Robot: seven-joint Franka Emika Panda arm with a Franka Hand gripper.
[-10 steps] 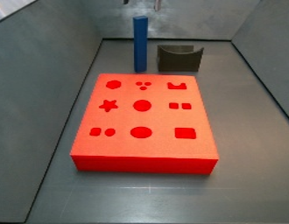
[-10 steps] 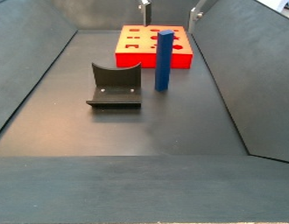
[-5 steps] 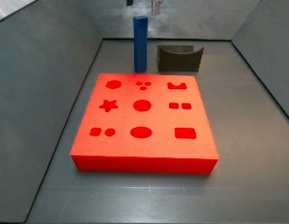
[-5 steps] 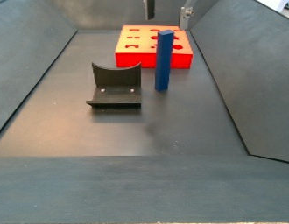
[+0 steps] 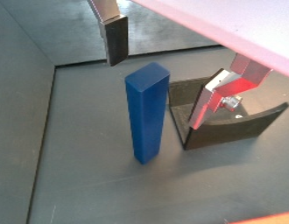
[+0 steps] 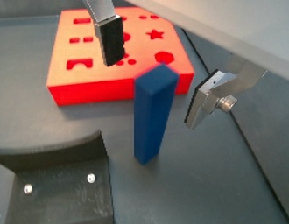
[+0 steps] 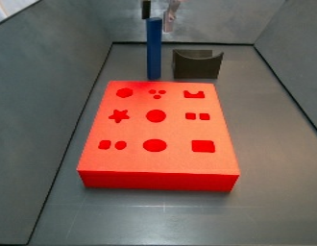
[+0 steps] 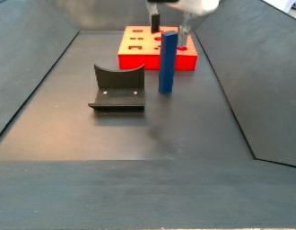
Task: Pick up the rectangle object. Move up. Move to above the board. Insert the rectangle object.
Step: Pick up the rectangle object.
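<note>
Gripper [image 6: 158,66] poised above the top end of the rectangle object [image 6: 153,114], its fingers [image 6: 109,37] spread to either side of the bar and clear of it (flat silver plates with dark pads, seen in both wrist views). Rectangle object, a slim blue bar, stands upright on the dark floor [image 8: 138,135], beside the fixture and behind the board [image 7: 158,129], apart from both. Board, red-orange with shaped cut-outs on top, lies flat on the floor. In a side view the gripper [image 7: 158,12] sits at the bar's upper end [image 7: 154,43].
</note>
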